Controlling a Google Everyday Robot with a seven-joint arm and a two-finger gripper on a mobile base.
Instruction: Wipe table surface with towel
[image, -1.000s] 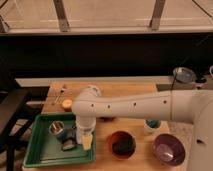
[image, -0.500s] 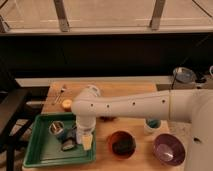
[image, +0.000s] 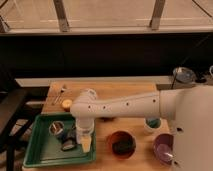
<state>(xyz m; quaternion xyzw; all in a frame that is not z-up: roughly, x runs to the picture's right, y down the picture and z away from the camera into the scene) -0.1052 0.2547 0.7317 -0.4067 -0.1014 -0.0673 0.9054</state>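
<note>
Towel (image: 67, 145), small whitish-grey cloth, lies in green plastic tray (image: 37, 150); gripper (image: 85, 143) hangs beside it, jaws apart; reaching, likely; next, grasp.

The table (image: 127, 93) is a wide, flat top of light brown wood in the lower half of the frame, and things stand on much of it. The towel (image: 67, 145) looks like a small, soft, grey-white lump, bunched up and not spread out; it lies inside the green tray (image: 37, 155) at the lower left, not on the bare wood, though its shape is hard to make out. The gripper (image: 86, 146) points down over the tray, just to the right of the towel.
</note>
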